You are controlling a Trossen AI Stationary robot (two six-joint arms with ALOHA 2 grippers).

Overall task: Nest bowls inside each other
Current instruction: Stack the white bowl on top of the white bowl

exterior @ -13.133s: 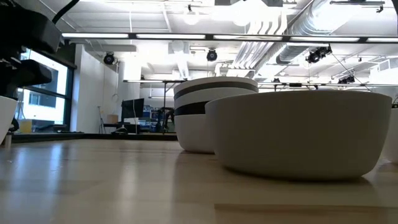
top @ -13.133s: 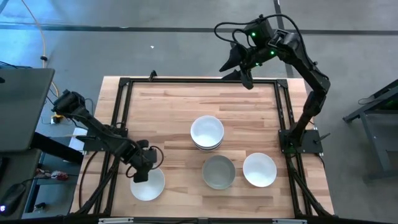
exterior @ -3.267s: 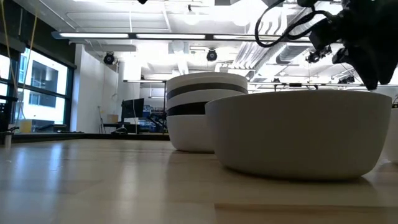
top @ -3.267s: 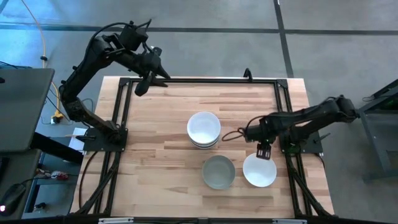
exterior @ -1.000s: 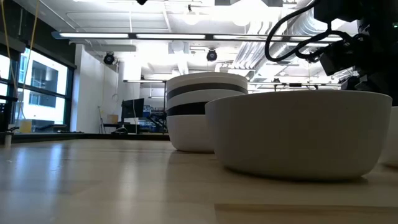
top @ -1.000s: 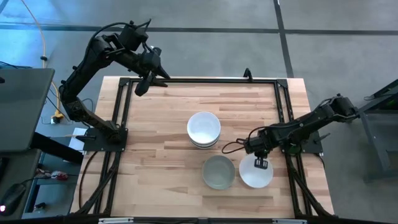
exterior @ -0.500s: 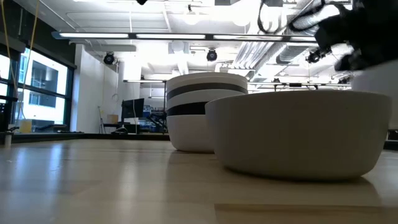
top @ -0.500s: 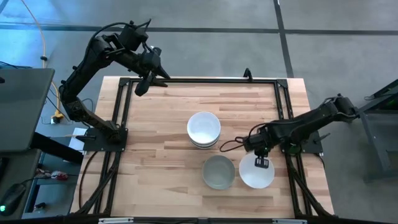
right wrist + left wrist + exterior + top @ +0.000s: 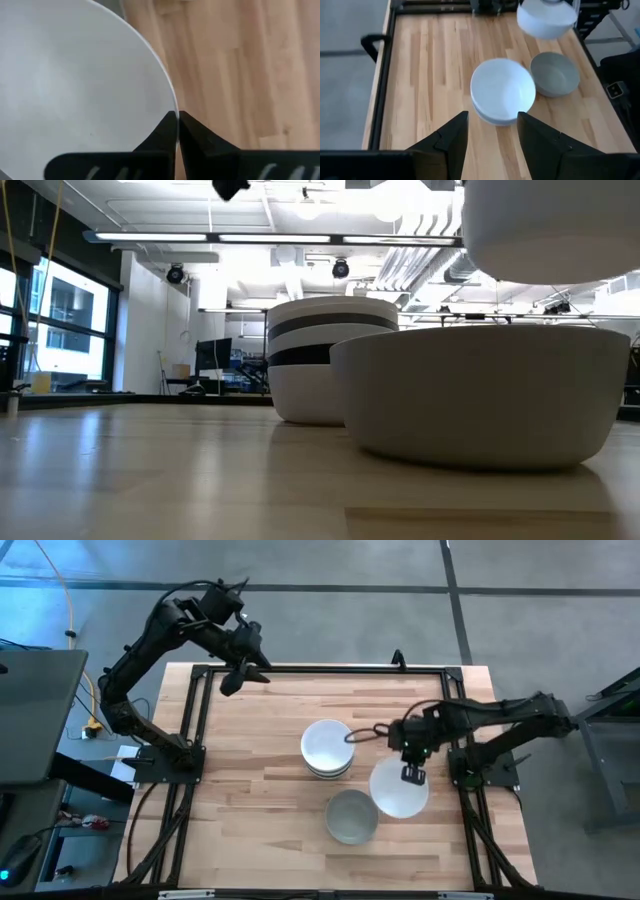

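The right gripper (image 9: 412, 774) pinches the rim of a glossy white bowl (image 9: 397, 790), lifted right of the bowl stack (image 9: 327, 747). It looks rigid, slippery, breakable. The left gripper (image 9: 236, 679) hovers far-left, open.

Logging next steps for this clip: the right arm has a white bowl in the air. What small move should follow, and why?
Probably carry it sideways toward the stack. The right gripper pinches the rim of the white bowl, which the low view shows lifted above the grey bowl. It hangs to the right of the two, not yet over the stack. The left gripper waits, jaws open, above the table's far left corner.
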